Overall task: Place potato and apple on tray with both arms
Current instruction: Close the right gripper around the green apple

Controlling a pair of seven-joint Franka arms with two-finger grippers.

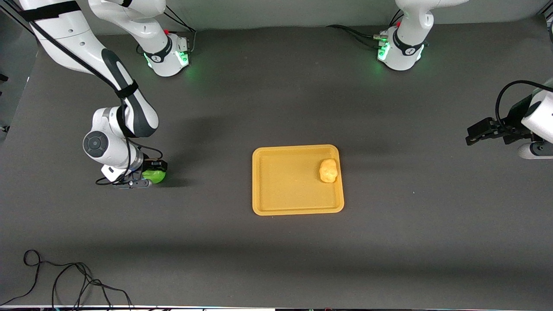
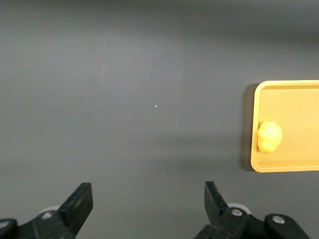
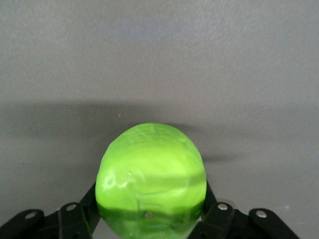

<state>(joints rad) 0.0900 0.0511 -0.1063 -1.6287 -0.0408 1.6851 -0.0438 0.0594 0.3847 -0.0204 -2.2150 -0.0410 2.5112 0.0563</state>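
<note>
Clamping the smooth, glossy green apple (image 1: 154,176) between its fingers, our right gripper (image 1: 149,173) sits low at the right arm's end of the table; we hold our left gripper (image 1: 475,134) spread wide over bare tabletop, while the lumpy yellow-tan potato (image 1: 328,170) lies in the flat yellow-orange plastic tray (image 1: 289,207).

High front camera, looking steeply down across the whole table (image 1: 276,259) toward both arm bases. Left wrist camera, raised over the table's left-arm end, facing down past the left gripper (image 2: 148,199); shares the tray (image 2: 299,164) and potato (image 2: 269,136) with the front view. Right wrist camera, very close to the apple (image 3: 152,179), also seen in the front view.
</note>
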